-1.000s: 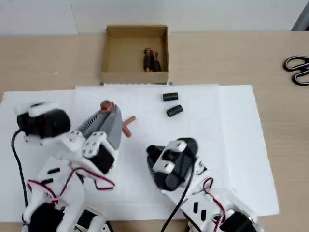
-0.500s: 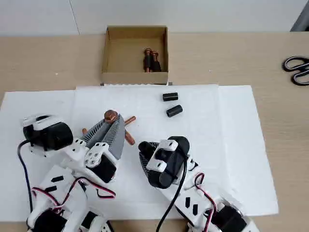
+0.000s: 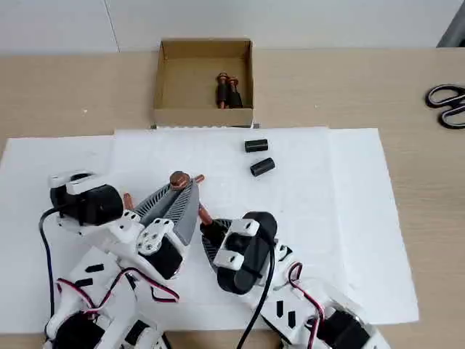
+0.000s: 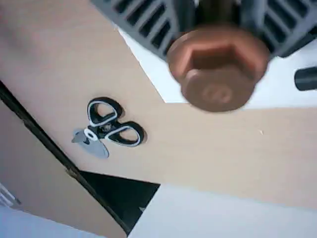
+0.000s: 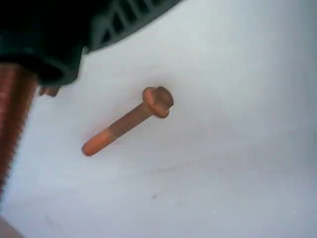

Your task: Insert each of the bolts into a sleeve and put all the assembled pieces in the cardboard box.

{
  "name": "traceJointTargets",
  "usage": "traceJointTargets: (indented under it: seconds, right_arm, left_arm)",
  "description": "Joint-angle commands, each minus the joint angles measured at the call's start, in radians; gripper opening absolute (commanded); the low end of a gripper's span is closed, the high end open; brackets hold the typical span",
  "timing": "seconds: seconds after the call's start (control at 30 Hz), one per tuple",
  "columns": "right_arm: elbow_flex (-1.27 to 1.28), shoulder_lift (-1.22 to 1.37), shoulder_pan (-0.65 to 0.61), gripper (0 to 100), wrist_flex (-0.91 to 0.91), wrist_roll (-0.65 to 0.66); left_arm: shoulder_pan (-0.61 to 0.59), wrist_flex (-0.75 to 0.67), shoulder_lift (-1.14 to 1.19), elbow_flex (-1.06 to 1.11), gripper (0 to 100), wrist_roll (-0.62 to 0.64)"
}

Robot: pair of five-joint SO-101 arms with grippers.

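At a light wooden table [image 3: 73, 87] partly covered by a large white paper sheet [image 3: 349, 218], the left gripper [image 3: 179, 187] has its grey slotted fingers [image 3: 163, 200] closed narrowly on a copper-coloured hex-head metal bolt [image 3: 179, 179]. The bolt's flanged head juts beyond the fingertips and points toward the far side of the table, and the left wrist view shows the bolt pinched between the two fingers just behind that head. The right gripper [image 3: 209, 231] sits just beside it, low over the sheet and tucked under its own arm, and whether it is open or closed cannot be told. A second copper-coloured bolt [image 5: 129, 120] lies flat and free on the white sheet close to the grippers. Two short black cylindrical sleeves [image 3: 256, 145] lie near each other but apart on the sheet, well clear of both grippers. They are between the grippers and the open brown cardboard box [image 3: 167, 80], which stands on the bare wood just past the sheet's far edge. Inside the box, against its right wall, two assembled pieces [image 3: 227, 90] of dark sleeve and copper bolt lie next to each other. A pair of black-handled scissors [image 3: 447, 102] rests on the wood at the table's right edge, well apart from everything else.
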Motion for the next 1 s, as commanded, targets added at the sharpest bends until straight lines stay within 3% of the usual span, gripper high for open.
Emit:
traceJointTargets:
  seconds: [0.0, 0.97]
  right_arm:
    - [-0.015, -0.005, -0.002, 0.4, -0.064, 0.037]
    - [-0.015, -0.005, 0.030, 0.4, -0.071, 0.041]
  left_arm:
    - [0.009, -0.029, 0.000, -0.004, 0, 0.005]
    - [0.035, 0.118, 0.002, -0.036, 0, 0.005]
